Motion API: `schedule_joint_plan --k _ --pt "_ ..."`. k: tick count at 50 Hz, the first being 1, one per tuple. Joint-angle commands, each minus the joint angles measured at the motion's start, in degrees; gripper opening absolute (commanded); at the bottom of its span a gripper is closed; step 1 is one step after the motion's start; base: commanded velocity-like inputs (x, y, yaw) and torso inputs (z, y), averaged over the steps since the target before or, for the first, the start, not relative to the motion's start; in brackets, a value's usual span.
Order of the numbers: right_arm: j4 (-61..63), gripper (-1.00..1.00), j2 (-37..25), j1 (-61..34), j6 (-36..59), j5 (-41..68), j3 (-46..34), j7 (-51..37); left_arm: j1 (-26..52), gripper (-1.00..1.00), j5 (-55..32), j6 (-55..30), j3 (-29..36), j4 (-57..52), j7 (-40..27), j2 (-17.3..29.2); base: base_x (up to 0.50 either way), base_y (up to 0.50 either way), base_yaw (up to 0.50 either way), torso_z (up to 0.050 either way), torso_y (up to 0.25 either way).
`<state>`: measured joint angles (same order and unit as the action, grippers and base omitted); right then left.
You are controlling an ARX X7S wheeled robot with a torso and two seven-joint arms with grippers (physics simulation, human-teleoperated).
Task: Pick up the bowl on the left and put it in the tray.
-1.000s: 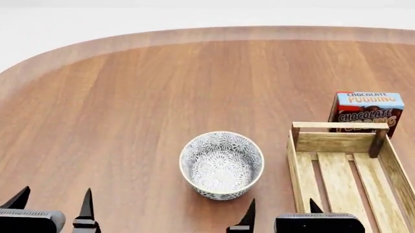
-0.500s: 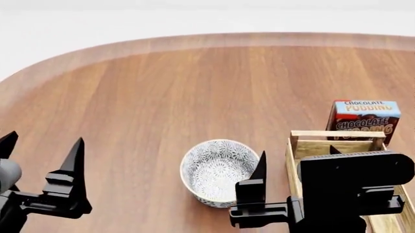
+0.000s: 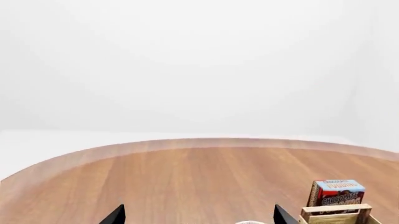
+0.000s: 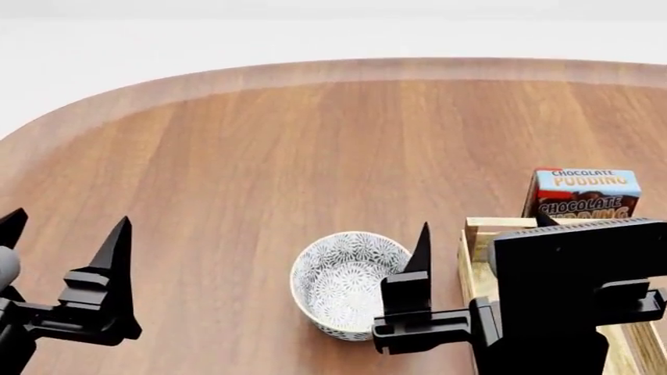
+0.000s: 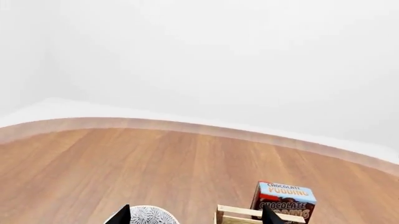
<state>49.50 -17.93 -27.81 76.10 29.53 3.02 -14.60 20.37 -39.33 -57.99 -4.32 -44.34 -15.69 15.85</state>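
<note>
Wood grain fills the scene as both my arms hang raised above the table, wrists level and pointing forward over the surface. My left fingers hover at the near left edge of the head view, their two black tips spread wide apart, holding nothing and touching nothing. My right fingers hover over the near right, one black tip standing in front of the right rim of the bowl, the other mostly hidden behind the black camera block on that wrist; they too are spread wide and hold nothing. Whether that tip touches the bowl's rim I cannot tell.

The bowl, white with a grey-blue floral pattern, sits upright on the table, just left of the tray. The tray, a light-wood slatted crate, lies beside the bowl on its right and is largely covered by my right wrist in the head view. A chocolate pudding box stands upright just beyond the tray's far end.

From my right wrist, the bowl's rim shows between the two finger tips, with the tray's end rail and the pudding box beyond.
</note>
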Motion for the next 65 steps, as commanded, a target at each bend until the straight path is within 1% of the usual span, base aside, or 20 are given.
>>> schedule_joint_plan --k 1,4,5,18,48,65 --pt "0.16 1.00 -0.43 -0.59 0.27 0.57 0.24 -0.22 -0.46 1.00 0.93 0.88 1.25 0.42 0.10 0.80 0.00 0.00 0.00 0.050 0.000" --pt "0.00 1.00 -0.53 -0.57 0.04 0.56 0.09 -0.34 -0.52 1.00 1.61 1.26 1.63 0.30 -0.34 0.95 0.00 0.00 0.00 0.043 0.000" --pt "0.04 1.00 -0.53 -0.47 0.03 0.62 0.08 -0.36 -0.92 1.00 2.51 2.83 1.83 0.17 -0.09 1.02 0.00 0.00 0.00 0.000 0.000" --pt "0.01 1.00 -0.91 0.21 -1.05 0.81 -0.30 -0.69 -1.31 1.00 1.57 4.20 0.54 0.05 -0.06 0.83 0.00 0.00 0.00 0.000 -0.025" --pt "0.04 1.00 -1.25 0.99 -2.12 2.43 0.80 -0.82 -1.54 1.00 1.39 5.11 1.38 0.31 -0.65 1.65 0.00 0.00 0.00 0.006 -0.250" --pt "-0.01 1.00 -2.16 1.53 -3.83 1.69 -0.78 -1.72 -1.55 1.00 1.14 5.51 1.63 0.70 -1.04 1.99 0.00 0.00 0.00 0.007 -0.250"
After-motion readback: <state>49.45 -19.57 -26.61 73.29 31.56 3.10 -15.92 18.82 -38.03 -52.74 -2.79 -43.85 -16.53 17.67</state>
